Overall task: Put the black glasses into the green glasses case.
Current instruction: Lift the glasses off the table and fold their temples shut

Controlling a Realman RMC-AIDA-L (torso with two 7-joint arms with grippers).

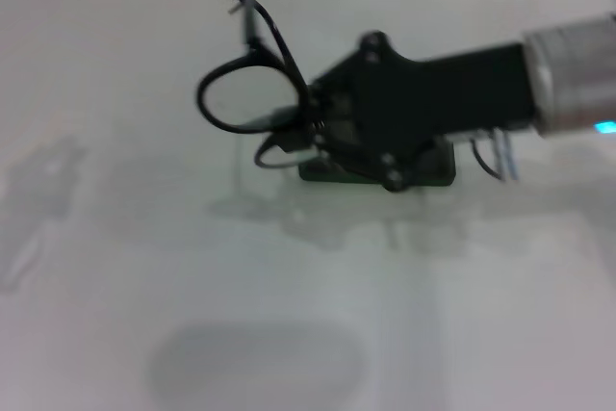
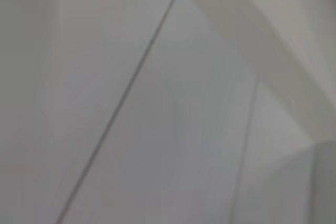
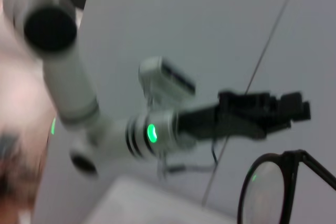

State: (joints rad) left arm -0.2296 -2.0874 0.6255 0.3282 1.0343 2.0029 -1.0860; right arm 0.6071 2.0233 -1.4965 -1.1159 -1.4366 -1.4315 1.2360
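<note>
My right gripper [image 1: 313, 122] reaches in from the right in the head view and is shut on the black glasses [image 1: 241, 98]. The glasses hang lifted off the table, one round lens toward the left and a temple arm pointing up and back. The right wrist view shows one lens of the black glasses [image 3: 262, 192] close up. The green glasses case [image 1: 435, 172] lies on the table right under the right gripper, mostly hidden by it, so only its dark green edges show. My left gripper [image 3: 296, 109] appears only in the right wrist view, far off and held in the air.
The white table [image 1: 289, 315] spreads around the case, with a tiled wall line at the back. The left wrist view shows only pale wall panels and a seam [image 2: 121, 108].
</note>
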